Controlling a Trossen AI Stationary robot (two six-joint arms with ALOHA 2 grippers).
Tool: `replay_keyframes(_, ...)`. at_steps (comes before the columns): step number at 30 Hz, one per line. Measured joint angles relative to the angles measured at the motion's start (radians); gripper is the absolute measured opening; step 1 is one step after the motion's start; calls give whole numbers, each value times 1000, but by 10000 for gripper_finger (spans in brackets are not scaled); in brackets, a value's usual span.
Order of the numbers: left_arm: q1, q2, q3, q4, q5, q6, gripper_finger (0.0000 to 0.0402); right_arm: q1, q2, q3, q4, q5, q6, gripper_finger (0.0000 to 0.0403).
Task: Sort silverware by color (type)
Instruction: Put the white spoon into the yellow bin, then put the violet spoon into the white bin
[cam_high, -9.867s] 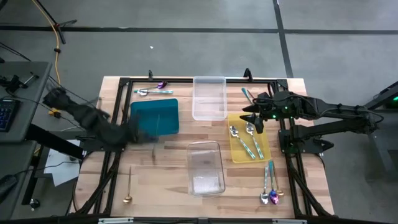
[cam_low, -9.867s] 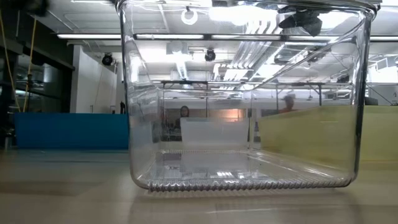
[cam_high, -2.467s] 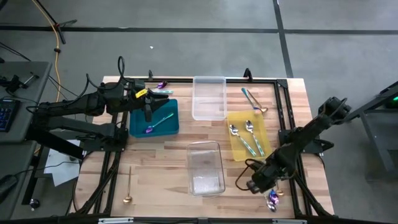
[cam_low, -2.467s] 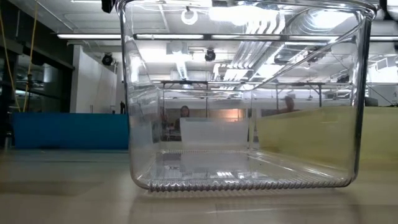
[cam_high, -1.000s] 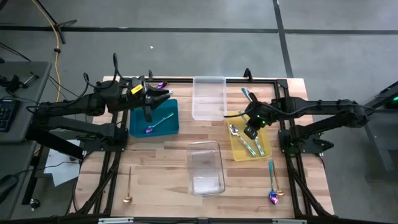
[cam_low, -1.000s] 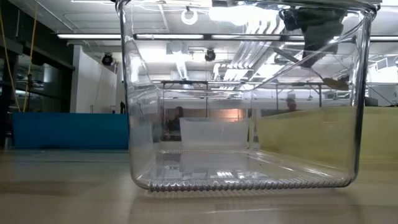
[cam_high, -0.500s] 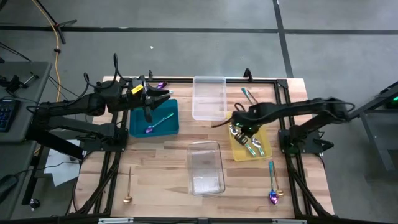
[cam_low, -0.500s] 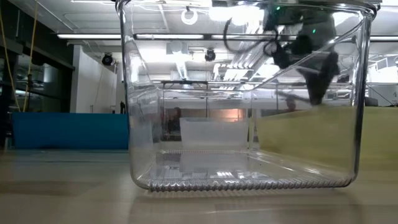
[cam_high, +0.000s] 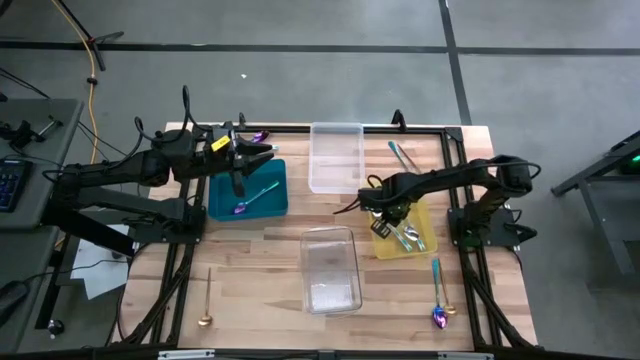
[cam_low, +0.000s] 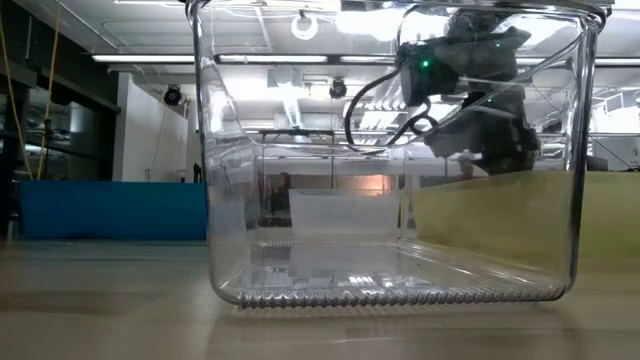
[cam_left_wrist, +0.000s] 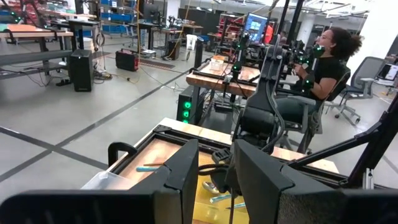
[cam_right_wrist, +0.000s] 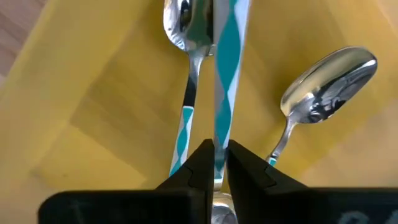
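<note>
Right jaws (cam_right_wrist: 214, 163) pinching teal-handled spoon (cam_right_wrist: 225, 74)

4 trays (cam_high: 247, 190), approx 10 utensils (cam_high: 249, 200).

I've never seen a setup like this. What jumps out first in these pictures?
The right hand is down in the yellow tray, its fingers closely flanking a teal-striped handle among shiny spoons. The left hand hovers by the teal tray, where one purple spoon lies. A clear tray sits in the middle, with stray pieces near the table's edges.
</note>
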Motion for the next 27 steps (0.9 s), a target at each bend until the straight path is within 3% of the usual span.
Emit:
replay_keyframes(9, 0, 0, 0, -10, 1, 9, 96, 0, -82, 0, -41, -11, -12, 127)
replay_keyframes(12, 0, -4, 0, -21, 5, 16, 96, 16, -180, 0, -93, 9, -29, 165)
replay_keyframes(16, 0, -9, 0, -90, 93, -21, 96, 77, -352, 0, -47, 92, 17, 207)
replay_keyframes(21, -1, -7, 0, -162, 162, -88, 96, 141, -505, 0, 262, 222, 49, 233)
replay_keyframes(27, -1, 14, 1, -134, 125, -75, 96, 118, -531, 0, 825, 201, -239, 236)
